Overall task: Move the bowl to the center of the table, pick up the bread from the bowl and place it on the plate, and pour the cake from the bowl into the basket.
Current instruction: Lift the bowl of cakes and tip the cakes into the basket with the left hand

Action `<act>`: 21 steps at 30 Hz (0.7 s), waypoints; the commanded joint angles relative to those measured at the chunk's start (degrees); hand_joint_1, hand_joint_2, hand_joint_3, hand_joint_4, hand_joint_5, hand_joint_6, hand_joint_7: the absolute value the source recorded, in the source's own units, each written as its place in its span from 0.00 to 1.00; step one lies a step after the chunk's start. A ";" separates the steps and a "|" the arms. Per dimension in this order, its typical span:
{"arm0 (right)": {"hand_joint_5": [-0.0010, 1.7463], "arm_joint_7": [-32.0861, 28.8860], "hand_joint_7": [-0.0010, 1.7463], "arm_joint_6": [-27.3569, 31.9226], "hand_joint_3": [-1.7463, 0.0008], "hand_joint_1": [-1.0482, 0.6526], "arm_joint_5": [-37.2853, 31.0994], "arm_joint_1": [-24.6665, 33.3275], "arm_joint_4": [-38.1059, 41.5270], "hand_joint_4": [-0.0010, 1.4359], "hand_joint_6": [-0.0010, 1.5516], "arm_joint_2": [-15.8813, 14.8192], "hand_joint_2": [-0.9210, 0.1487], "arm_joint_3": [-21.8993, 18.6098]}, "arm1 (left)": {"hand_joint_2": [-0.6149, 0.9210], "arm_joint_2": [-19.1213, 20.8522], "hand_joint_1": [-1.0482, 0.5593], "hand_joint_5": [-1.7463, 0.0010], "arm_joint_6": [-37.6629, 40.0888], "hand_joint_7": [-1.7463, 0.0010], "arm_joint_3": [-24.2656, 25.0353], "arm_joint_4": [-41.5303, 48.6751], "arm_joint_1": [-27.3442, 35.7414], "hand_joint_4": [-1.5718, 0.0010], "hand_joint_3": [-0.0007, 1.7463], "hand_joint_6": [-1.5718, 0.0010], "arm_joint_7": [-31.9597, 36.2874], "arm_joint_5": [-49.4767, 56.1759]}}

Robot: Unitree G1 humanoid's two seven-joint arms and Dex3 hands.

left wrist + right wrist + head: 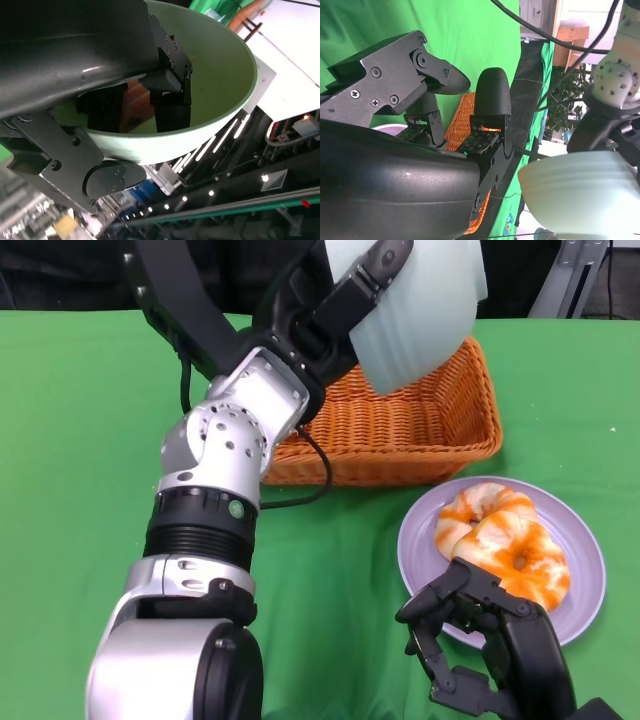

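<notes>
Bowl (415, 310) tipped over basket (400, 430); no writing readable.

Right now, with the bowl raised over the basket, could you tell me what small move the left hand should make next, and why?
Probably tip the pale green bowl a little further. The left hand holds it tilted above the orange wicker basket, and the left wrist view seems to show something orange still inside. The orange-swirled bread already lies on the lilac plate.

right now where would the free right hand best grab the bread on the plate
Take the bread across its near lobe, coming from above on the right hand side. It lies flat on the plate, twisted into a ring, so fingers can straddle one thick part.
</notes>
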 commanded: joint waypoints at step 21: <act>0.88 -0.43 0.73 -1.41 0.45 0.56 0.43 -0.15 0.82 0.51 0.46 -0.24 0.32 -0.29 | 1.00 -4.63 0.57 0.03 3.92 0.09 2.14 -2.01 0.85 0.58 0.36 0.63 4.35 -6.60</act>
